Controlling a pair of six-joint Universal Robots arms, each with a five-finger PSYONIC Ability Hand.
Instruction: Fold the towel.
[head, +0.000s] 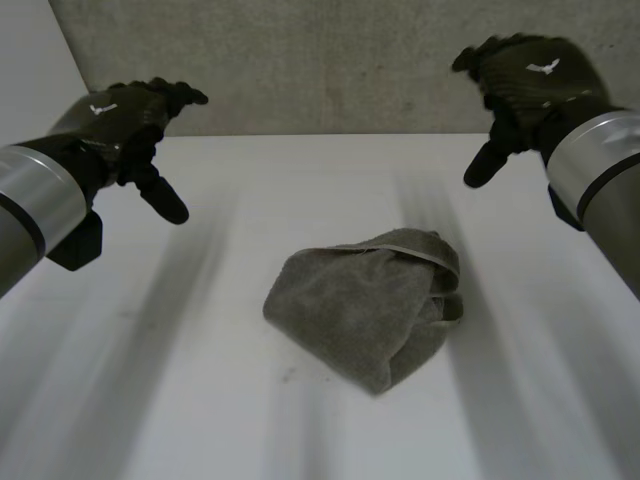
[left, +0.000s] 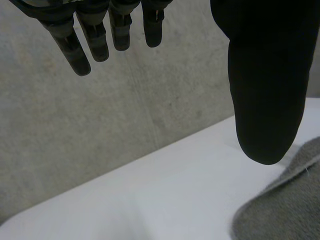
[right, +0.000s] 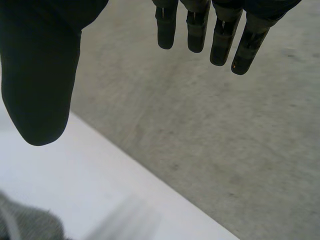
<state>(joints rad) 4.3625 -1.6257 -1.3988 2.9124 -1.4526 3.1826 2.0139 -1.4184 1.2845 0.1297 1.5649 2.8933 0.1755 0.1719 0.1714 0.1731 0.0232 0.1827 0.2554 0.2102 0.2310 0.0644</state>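
Note:
A grey-green towel (head: 370, 305) lies crumpled in a loose bundle on the middle of the white table (head: 180, 400). My left hand (head: 125, 120) hovers above the table's far left, well away from the towel, fingers straight and open, holding nothing. My right hand (head: 525, 85) hovers at the far right, also open and empty. In the left wrist view my left hand (left: 265, 75) has its thumb and fingers spread, with the towel's edge (left: 285, 205) below the thumb. In the right wrist view my right hand (right: 40, 75) is spread too, and a bit of towel (right: 25, 225) shows beneath the thumb.
A grey concrete wall (head: 330, 60) rises right behind the table's far edge. White table surface surrounds the towel on every side.

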